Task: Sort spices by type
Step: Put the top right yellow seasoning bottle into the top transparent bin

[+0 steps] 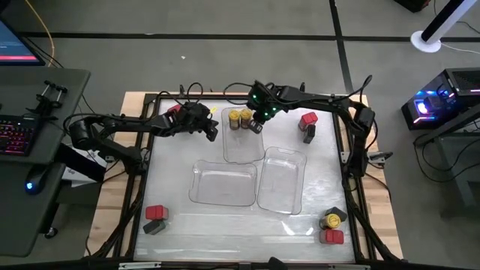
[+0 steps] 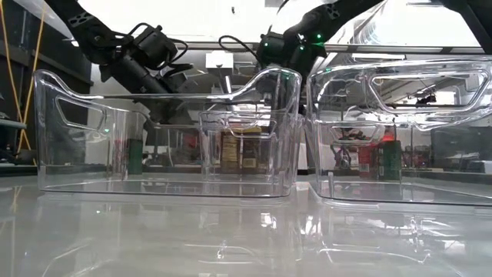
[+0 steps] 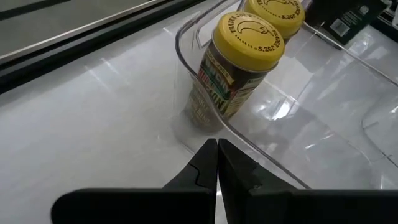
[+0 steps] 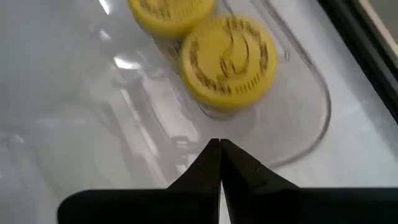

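Standing upright, lids up and long axes vertical, at the far end of the far clear tray [image 1: 244, 146]: two yellow-lidded jars [image 1: 240, 118], side by side, apparently grouped there as one type. Hovering just beside that tray end, fingers pressed together and holding nothing: left gripper [image 1: 212, 132]. Hanging just beside the jars, likewise closed and empty: right gripper [image 1: 259, 124]. Waiting unsorted on the table [image 1: 180, 225]: red-topped containers [image 1: 156, 214] and dark ones near the corners; two nearer trays lying empty.
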